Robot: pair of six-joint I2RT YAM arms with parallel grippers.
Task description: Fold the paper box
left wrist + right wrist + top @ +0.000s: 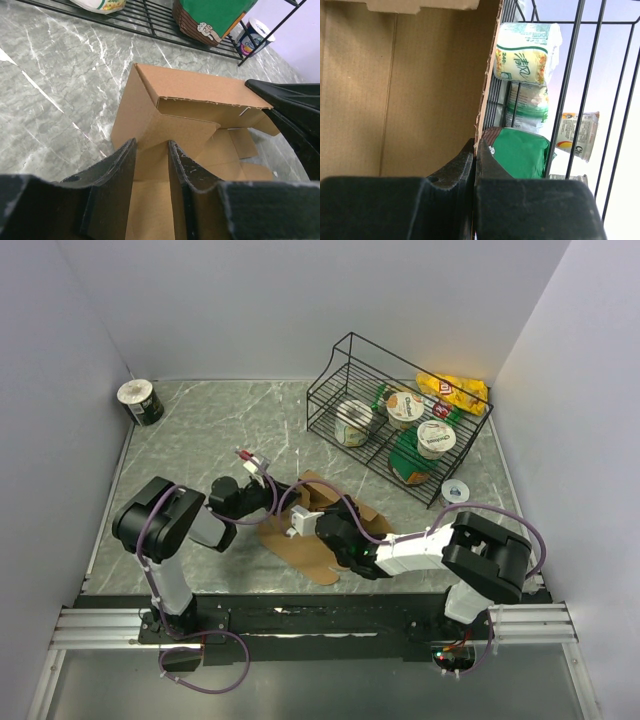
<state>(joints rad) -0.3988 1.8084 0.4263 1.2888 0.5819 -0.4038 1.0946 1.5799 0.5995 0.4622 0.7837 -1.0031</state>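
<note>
The paper box (pixel 312 532) is a plain brown cardboard sheet, partly folded, lying on the marble table between my two arms. In the left wrist view one long wall (pixel 200 92) stands up with its flap bent over. My left gripper (pixel 291 507) is at the box's left end. Its jaws (pixel 151 146) stand a narrow gap apart, and that gap is empty. My right gripper (pixel 336 538) is shut on the thin edge of a raised panel (pixel 420 90), which runs straight in between its fingertips (pixel 475 145).
A black wire basket (pixel 330 370) stands behind the box to the right, holding cups and a green packet (pixel 520 150). A yellow snack bag (pixel 455 390) lies behind it and a small white tub (pixel 456 491) beside it. A tin (pixel 140 402) sits back left.
</note>
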